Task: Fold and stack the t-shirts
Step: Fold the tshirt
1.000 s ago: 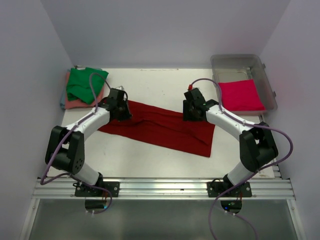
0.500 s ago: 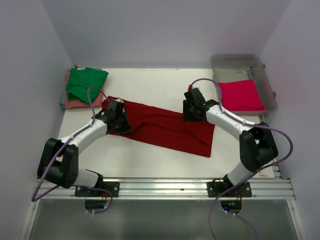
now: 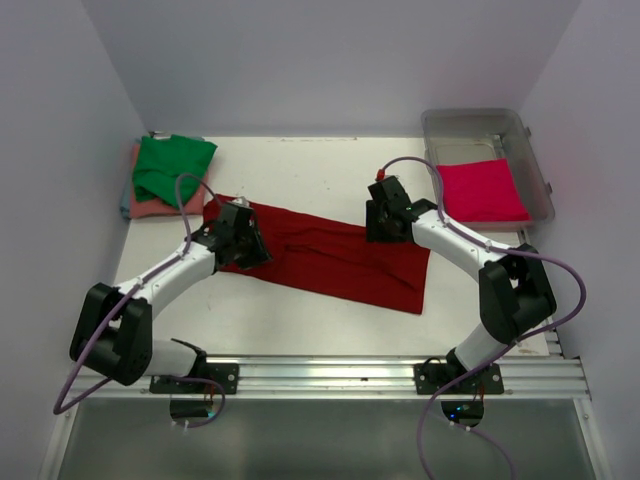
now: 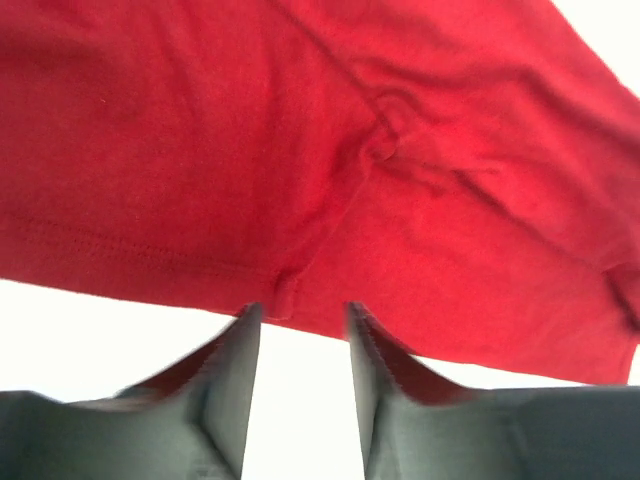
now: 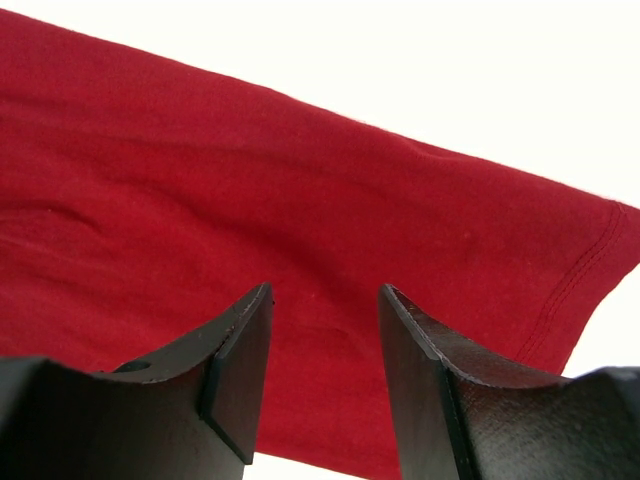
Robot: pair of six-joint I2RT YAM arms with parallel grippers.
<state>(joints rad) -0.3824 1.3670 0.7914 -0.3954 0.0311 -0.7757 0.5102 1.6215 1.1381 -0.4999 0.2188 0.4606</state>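
One white surface (image 3: 300, 170) is carrying a large dark red cloth t-shirt (image 3: 330, 255), lying flat across its middle. A bright pinkish-red shirt (image 3: 482, 190) is sitting in the clear plastic tub (image 3: 440, 125) far right, and a green shirt (image 3: 170, 165) is resting on a salmon pink one (image 3: 150, 208) far left. The left pincer (image 4: 300, 315) at the red shirt's hem and the right pincer (image 5: 325, 295) over its right part are both standing apart, gripping nothing.

A plain dark red t-shirt (image 3: 330, 255) is seen under both grippers. A green t-shirt (image 3: 172, 165) and a salmon pink t-shirt (image 3: 150, 207) are seen left of the left gripper (image 4: 300, 310), a bright pinkish-red t-shirt (image 3: 482, 190) right of the right gripper (image 5: 325, 290).
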